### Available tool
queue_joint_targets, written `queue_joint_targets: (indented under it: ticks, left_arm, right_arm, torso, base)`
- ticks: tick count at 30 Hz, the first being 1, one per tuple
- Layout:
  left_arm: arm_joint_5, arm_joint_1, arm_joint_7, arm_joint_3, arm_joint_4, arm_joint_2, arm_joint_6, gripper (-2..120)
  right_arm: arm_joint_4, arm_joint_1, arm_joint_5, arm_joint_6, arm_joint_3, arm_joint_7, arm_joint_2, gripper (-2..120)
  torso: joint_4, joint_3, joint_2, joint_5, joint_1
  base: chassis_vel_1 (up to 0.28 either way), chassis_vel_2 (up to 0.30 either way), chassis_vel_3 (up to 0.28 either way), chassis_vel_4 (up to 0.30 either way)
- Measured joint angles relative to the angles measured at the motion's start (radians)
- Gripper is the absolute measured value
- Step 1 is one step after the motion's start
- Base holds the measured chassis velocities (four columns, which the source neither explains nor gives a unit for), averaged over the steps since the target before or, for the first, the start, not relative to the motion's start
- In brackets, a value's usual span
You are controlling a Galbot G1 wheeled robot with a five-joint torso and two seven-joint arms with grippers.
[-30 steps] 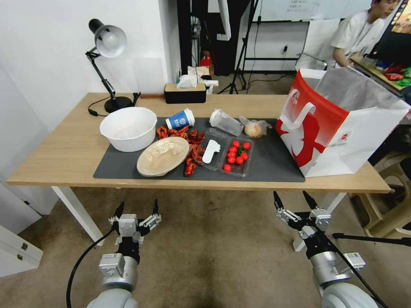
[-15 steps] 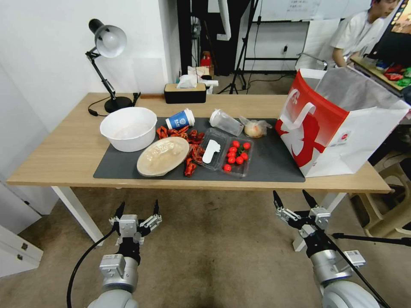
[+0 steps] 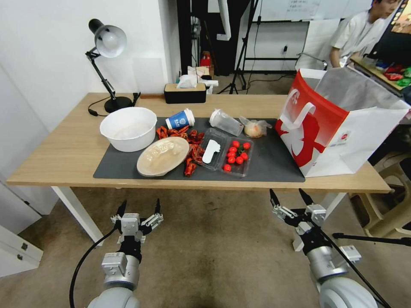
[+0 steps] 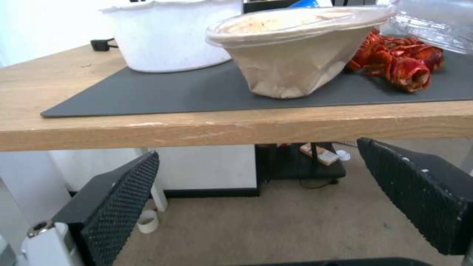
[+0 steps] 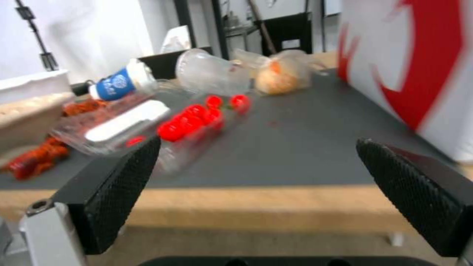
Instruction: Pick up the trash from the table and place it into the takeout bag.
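Trash lies on the dark grey mat [image 3: 274, 164] of the light-wood table [image 3: 64, 158]: a blue-and-white paper cup [image 3: 180, 119] on its side, a clear plastic cup [image 3: 226, 122], a clear-wrapped food bundle [image 3: 254, 128], a clear plastic lid [image 3: 163, 156] on a tan bowl [image 4: 291, 66], red shell scraps [image 3: 191, 149] and a clear tray with red tomatoes [image 3: 236, 156]. The red-and-white takeout bag [image 3: 338, 128] stands open at the table's right end. My left gripper [image 3: 138, 210] and right gripper [image 3: 288, 199] are held open in front of the table's front edge, holding nothing.
A white bowl [image 3: 128, 127] sits at the mat's left end. A black desk lamp [image 3: 107, 64] and a tissue box [image 3: 185, 92] stand at the table's far edge. White table legs [image 3: 79, 214] reach the brown floor. A black pole [image 3: 372, 238] lies low at right.
My right gripper has shifted slightly left and up toward the table edge. My left gripper has crept a little to the right.
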Motion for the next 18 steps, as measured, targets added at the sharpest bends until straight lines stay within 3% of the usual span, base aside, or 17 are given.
queue_joint_targets:
  ticks: [11, 18]
  left_arm:
    - [0.010, -0.005, -0.001, 0.002, -0.010, -0.007, 0.003, 100]
    - [0.015, -0.010, -0.001, 0.010, -0.003, -0.006, 0.004, 100]
  right_arm:
    - [0.003, 0.309, 0.061, -0.231, -0.136, 0.070, -0.049, 100]
    - [-0.020, 0.404, 0.050, -0.302, -0.204, 0.141, -0.036, 100]
  torso:
    - [0.0003, 0.000, 0.000, -0.0001, 0.000]
    - [0.0000, 0.000, 0.000, 0.0002, 0.000]
  base:
    - [0.000, 0.000, 0.000, 0.000]
    - [0.000, 0.000, 0.000, 0.000]
